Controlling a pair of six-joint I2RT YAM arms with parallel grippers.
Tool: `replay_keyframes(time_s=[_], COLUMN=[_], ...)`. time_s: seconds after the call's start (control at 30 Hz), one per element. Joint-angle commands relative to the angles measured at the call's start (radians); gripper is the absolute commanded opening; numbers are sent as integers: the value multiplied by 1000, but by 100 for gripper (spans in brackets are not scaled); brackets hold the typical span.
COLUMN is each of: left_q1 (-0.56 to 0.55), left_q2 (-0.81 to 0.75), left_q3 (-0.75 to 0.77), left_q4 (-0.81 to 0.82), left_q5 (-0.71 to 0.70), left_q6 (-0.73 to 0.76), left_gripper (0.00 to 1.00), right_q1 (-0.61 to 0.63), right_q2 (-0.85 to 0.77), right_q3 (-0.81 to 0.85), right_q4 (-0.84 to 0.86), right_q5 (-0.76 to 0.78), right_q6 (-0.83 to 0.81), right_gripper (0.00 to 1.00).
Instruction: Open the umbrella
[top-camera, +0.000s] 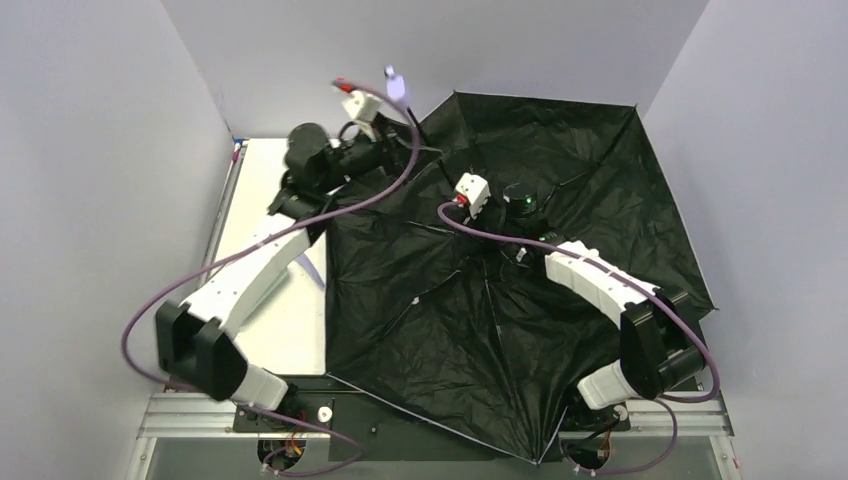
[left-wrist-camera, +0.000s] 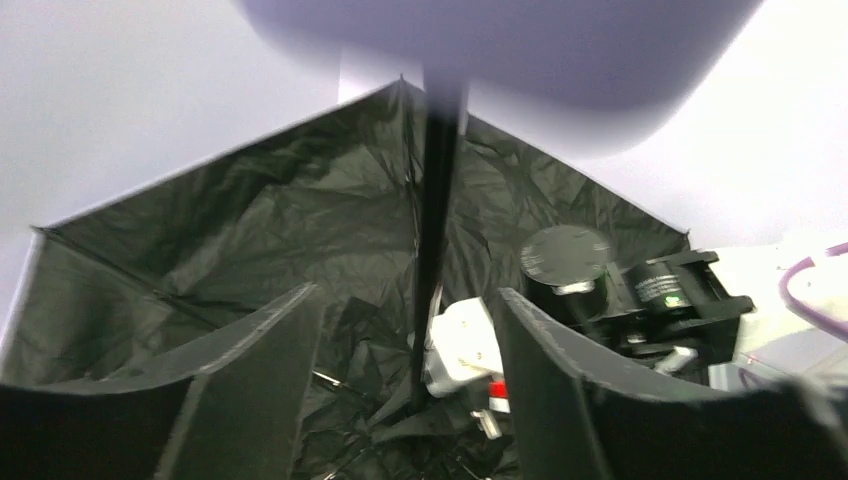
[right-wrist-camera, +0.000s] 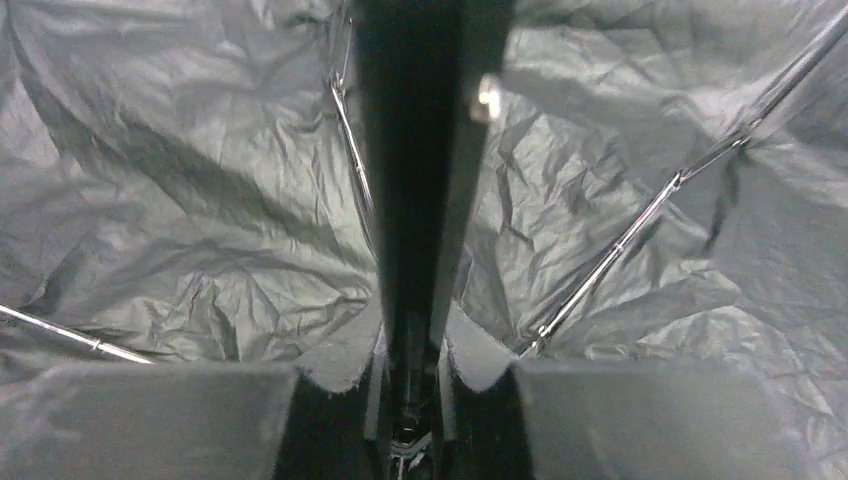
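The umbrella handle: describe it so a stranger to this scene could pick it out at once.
Find the big black open umbrella. Follow its thin black shaft toward the back wall. The handle caps it: small, pale lavender, unlike the white connector beside it.

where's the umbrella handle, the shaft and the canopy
umbrella handle (top-camera: 399, 88), top external view, on its lavender body
umbrella shaft (left-wrist-camera: 437, 200), left wrist view, midway along the black rod
canopy (top-camera: 570, 160), top external view, on a far panel of the black lining
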Motion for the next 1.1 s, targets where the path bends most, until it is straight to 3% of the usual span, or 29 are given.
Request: replay_keyframes(time_s=[0.0, 0.1, 0.23, 0.4, 0.57, 0.67, 0.77, 0.9, 1.07], left_q1=[45, 86, 107, 156, 413, 559, 623, 621, 404], left_q2=[-240, -333, -500, -625, -600, -515, -398, -340, -316], left_q3=[-90, -180, -325, -370, -321, -251, -99, 25, 106], left_q4=[47, -43, -232, -394, -531, -667, -799, -779, -862], left_q5=[6, 30, -4, -309, -401, -427, -304, 58, 218], left_q6=[114, 155, 292, 199, 7, -3, 58, 97, 147], left_gripper=[69, 88, 96, 97, 97, 100, 100, 100, 93], right_q1=[-81, -124, -156, -153, -103, -83, -61, -45, -34], right_q2=[-16, -23, -33, -34, -54, -49, -48, -57, -57], right_q3=[123, 223, 326, 474, 540, 606, 642, 632, 629], right_q4=[-311, -383, -489, -593, -614, -653, -720, -745, -742], right_q5=[32, 34, 24, -2, 12, 26, 60, 152, 220], right_q6=[-252, -343, -449, -600, -841, -1044, -1227, -1469, -1597], right_gripper=[0, 0, 0, 0, 0, 0, 0, 0, 0])
